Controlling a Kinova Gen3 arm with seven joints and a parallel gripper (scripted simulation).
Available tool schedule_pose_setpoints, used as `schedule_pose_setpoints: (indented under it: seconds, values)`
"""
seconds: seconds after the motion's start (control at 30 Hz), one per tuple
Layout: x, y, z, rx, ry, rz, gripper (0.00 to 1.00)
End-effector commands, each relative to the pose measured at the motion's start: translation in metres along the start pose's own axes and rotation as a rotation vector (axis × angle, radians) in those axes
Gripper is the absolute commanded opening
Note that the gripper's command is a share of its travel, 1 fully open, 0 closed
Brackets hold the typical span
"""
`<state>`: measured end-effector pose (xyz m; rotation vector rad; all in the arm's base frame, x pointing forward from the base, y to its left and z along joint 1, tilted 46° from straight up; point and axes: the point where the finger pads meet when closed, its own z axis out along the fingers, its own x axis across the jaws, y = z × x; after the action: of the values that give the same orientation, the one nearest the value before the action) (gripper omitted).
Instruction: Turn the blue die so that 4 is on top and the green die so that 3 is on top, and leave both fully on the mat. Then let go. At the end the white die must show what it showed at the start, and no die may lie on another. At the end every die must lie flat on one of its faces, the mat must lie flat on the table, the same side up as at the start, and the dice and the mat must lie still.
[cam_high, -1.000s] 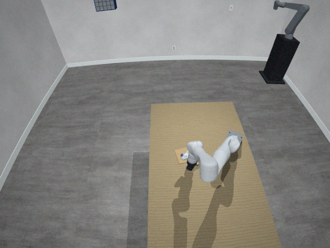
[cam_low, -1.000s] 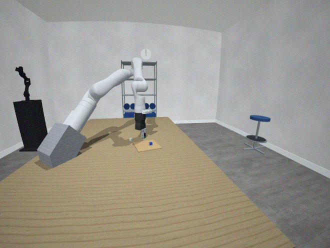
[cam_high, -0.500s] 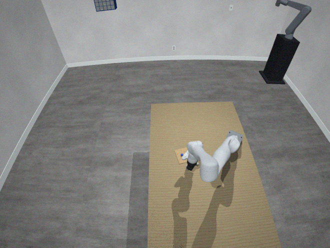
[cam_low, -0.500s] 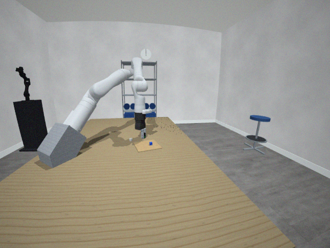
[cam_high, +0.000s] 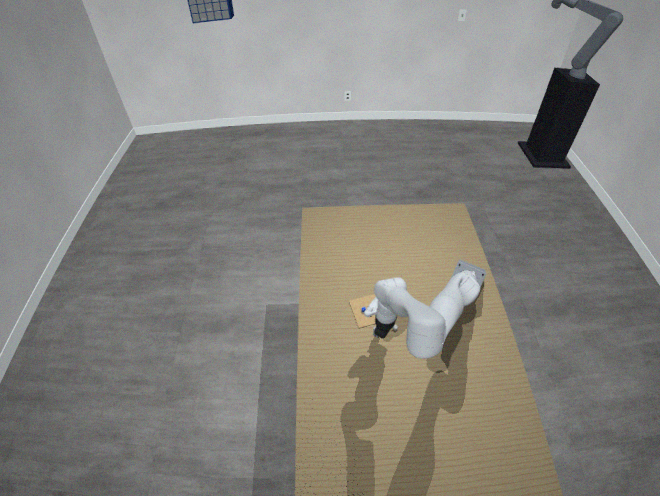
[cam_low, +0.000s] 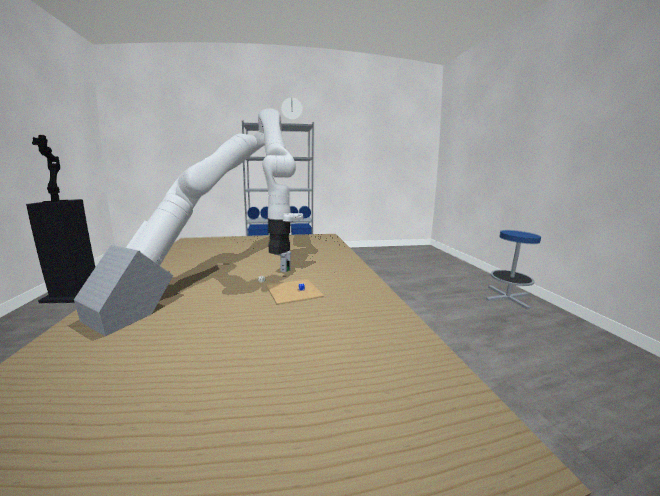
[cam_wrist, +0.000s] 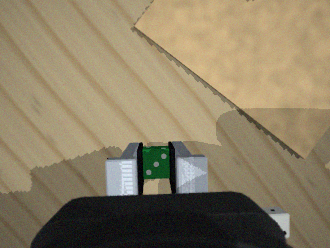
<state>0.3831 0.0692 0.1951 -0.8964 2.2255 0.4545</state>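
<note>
Wooden table (cam_high: 341, 245) (cam_low: 240, 373) (cam_wrist: 45, 95), mat (cam_high: 356, 315) (cam_low: 285, 296) (cam_wrist: 240, 55) flat. Gripper (cam_high: 377, 336) (cam_low: 285, 262) (cam_wrist: 156, 160) grasps green die (cam_low: 288, 268) (cam_wrist: 156, 163); best carried level, lowered squarely, released only once supported.

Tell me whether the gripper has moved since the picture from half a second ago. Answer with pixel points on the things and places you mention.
Yes: in the exterior view, the gripper (cam_high: 377, 335) (cam_low: 285, 268) (cam_wrist: 156, 160) has risen a little relative to the mat (cam_high: 362, 320) (cam_low: 285, 297) (cam_wrist: 240, 55).
</note>
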Motion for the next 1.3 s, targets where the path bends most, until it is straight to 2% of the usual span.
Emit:
schedule_pose_setpoints:
  seconds: [0.0,0.13,0.57,1.27]
  values:
    - [-0.007,-0.002,-0.011,0.007,-0.019,-0.005,0.34]
    - [-0.007,-0.001,-0.017,0.007,-0.019,-0.005,0.34]
    - [-0.006,-0.001,-0.054,0.007,-0.018,-0.005,0.34]
    - [-0.006,-0.001,-0.076,0.007,-0.019,-0.005,0.34]
